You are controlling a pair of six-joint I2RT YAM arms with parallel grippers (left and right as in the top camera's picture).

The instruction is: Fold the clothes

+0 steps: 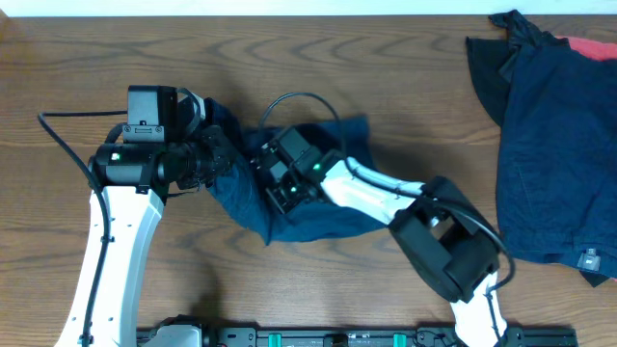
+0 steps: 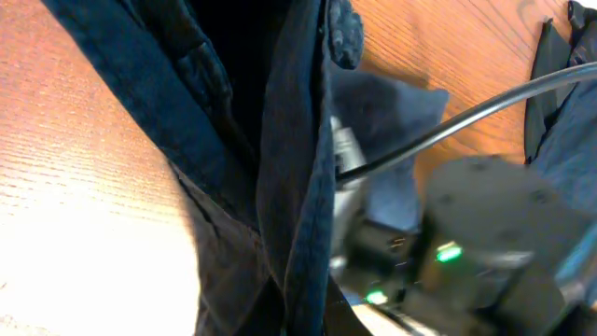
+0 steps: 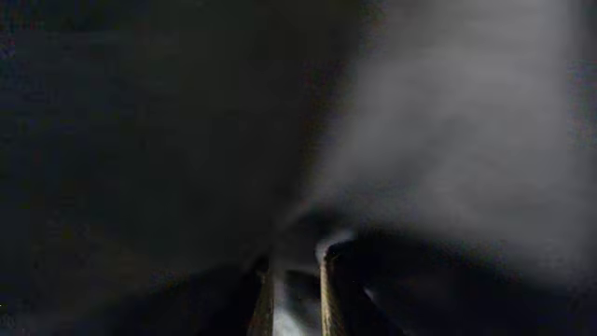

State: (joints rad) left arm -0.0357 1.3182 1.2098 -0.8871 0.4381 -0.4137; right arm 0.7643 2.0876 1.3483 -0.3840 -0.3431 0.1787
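Observation:
The dark blue denim shorts [image 1: 328,220] lie crumpled at the table's middle, bunched up between my two grippers. My left gripper [image 1: 227,154] is at their left edge. In the left wrist view a lifted fold of the shorts [image 2: 289,187] runs down into the jaws [image 2: 298,322], which look shut on it. My right gripper [image 1: 273,178] is pressed into the shorts from the right. The right wrist view is dark with cloth [image 3: 448,112]. Its fingers [image 3: 295,289] are close together but opening.
A pile of other clothes [image 1: 549,145], dark navy with a red piece [image 1: 590,46], lies at the table's right end. The right arm's wrist and cable [image 2: 485,233] sit close beside the left gripper. Bare wood shows at the left and front.

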